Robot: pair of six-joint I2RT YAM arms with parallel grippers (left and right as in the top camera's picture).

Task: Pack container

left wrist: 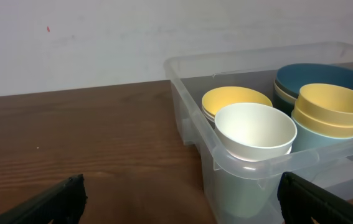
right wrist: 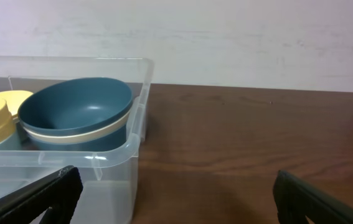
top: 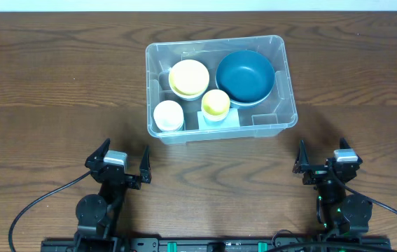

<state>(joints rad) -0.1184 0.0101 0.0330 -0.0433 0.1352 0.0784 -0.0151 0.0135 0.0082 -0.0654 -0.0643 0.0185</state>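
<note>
While both jaws gape wide, empty, clear rimmed rounded-corner container [top: 268, 117] holds blue bowl [top: 246, 75], cups [top: 169, 114].

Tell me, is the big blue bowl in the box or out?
In. The blue bowl sits upright inside the clear box, with the walls all around it.

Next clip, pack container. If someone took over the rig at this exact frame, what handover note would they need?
Left gripper: open, empty, at the near edge of the table, apart from the container.
Right gripper: open, empty, placed likewise.
The container sits mid-table with no lid on it. Inside: blue bowl far right, yellow bowl far left, white cup near left, small yellow cup near middle.
Done: these pieces are in.
Left: no loose item shows in any view, so packing looks finished. Confirm before ending.
</note>
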